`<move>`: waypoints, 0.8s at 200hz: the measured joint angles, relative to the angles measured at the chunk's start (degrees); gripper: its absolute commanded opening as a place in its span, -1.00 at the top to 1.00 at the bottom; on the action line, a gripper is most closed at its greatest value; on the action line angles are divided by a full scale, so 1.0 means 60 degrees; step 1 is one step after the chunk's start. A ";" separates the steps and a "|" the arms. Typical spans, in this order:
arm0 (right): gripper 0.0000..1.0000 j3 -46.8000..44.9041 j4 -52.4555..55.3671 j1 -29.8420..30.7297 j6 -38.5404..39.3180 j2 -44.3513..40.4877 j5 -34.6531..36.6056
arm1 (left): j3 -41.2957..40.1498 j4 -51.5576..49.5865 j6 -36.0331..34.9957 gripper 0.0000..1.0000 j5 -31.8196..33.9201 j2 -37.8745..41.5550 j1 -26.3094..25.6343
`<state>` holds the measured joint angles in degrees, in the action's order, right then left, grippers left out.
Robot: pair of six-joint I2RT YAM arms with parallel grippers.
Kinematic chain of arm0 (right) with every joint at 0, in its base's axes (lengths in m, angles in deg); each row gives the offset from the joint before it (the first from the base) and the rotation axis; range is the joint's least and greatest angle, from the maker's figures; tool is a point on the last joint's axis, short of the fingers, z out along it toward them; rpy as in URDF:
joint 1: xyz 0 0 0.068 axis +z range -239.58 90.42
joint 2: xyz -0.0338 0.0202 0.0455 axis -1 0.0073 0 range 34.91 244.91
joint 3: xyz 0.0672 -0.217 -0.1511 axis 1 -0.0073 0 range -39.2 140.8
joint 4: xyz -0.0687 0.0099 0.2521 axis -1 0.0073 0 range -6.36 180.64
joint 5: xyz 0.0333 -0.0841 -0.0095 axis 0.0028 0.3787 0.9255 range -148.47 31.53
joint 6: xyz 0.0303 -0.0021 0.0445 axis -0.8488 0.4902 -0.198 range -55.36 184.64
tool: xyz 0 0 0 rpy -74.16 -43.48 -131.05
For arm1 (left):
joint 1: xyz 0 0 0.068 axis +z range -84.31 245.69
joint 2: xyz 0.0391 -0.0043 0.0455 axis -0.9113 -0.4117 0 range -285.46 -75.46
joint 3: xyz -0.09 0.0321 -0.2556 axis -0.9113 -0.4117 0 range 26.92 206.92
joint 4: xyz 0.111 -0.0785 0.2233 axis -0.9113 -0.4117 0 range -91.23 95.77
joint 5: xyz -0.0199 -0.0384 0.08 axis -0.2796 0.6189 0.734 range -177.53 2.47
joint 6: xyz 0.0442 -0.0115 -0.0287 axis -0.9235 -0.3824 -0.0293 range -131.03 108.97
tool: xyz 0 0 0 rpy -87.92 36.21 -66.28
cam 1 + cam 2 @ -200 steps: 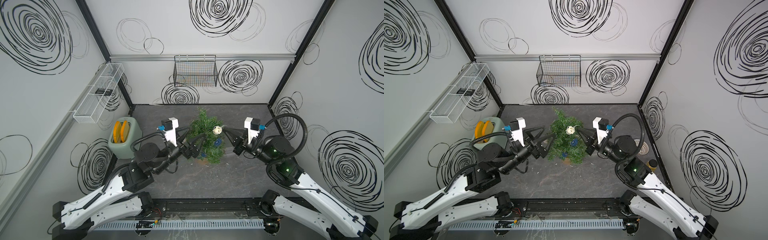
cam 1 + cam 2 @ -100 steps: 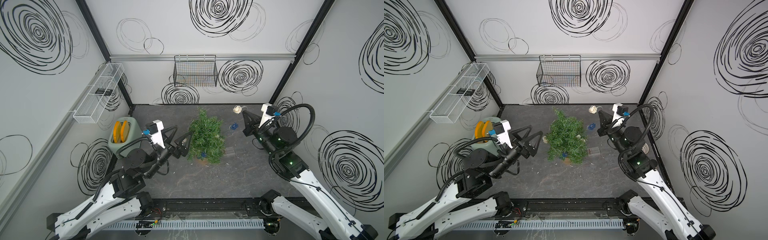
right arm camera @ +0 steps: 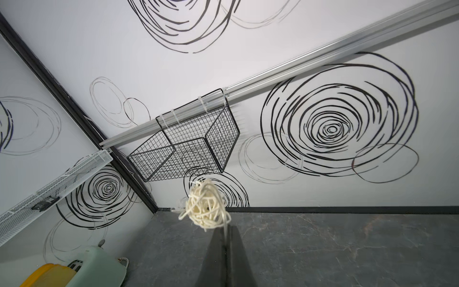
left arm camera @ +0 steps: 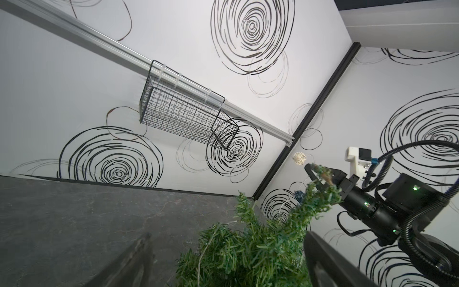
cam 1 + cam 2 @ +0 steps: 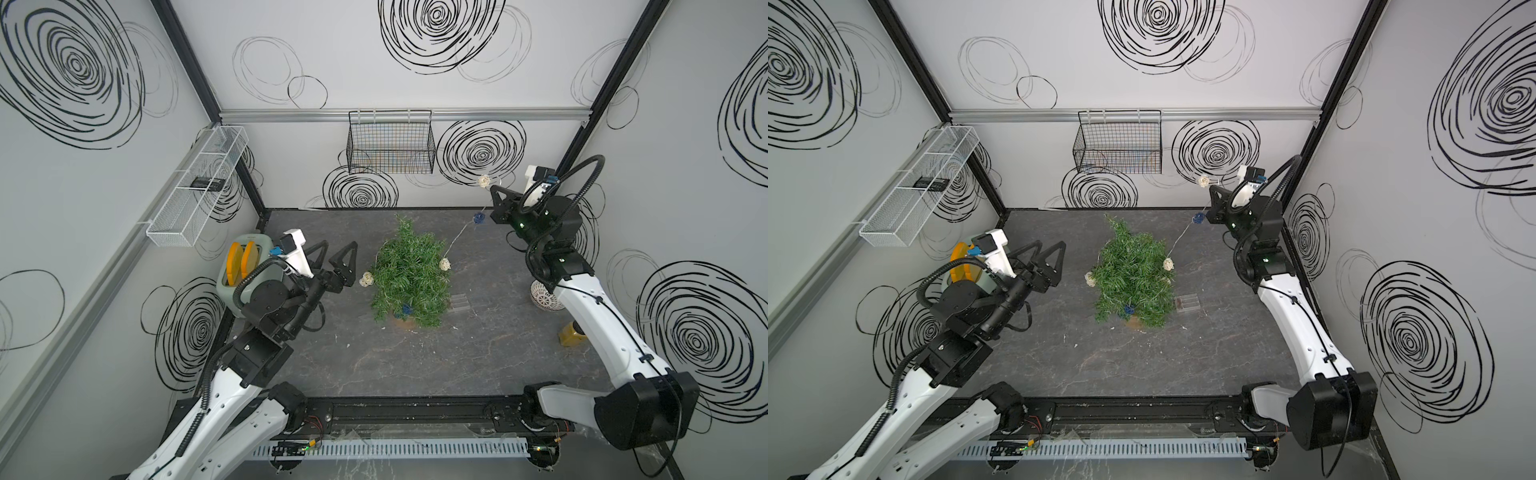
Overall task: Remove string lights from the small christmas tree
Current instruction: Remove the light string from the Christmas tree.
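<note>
Beside tree (image 5: 409, 278), string lights (image 5: 478, 218) slant up to pinching right gripper (image 5: 492, 188); left gripper (image 5: 340, 246) spread

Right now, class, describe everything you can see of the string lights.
The string lights are a thin pale wire carrying small woven balls, cream and blue. The shut fingers of the right gripper pinch the wire up high, a cream ball just beyond them. It slopes down past a hanging blue ball to the tree, where two more cream balls and a blue one sit at its edges.
</note>
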<state>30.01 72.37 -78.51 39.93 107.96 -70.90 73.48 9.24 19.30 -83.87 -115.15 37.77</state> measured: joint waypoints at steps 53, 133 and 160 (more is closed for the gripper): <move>1.00 0.1126 0.0229 0.0262 -0.0015 0.0703 -0.0878 | -0.0117 0.0226 0.0455 -0.93 -0.0867 -0.0452 0.0550; 1.00 0.3075 0.1158 0.1555 0.0448 0.0412 -0.0667 | -0.0117 0.0382 0.0670 -0.93 -0.1224 -0.0583 0.0681; 1.00 0.3279 0.1071 0.1188 0.0324 0.0681 -0.0801 | -0.0117 0.0426 0.0670 -0.93 -0.1257 -0.0634 0.0681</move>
<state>49.68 78.80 -71.38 41.88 112.05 -75.71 72.78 11.80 23.32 -91.41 -118.95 41.86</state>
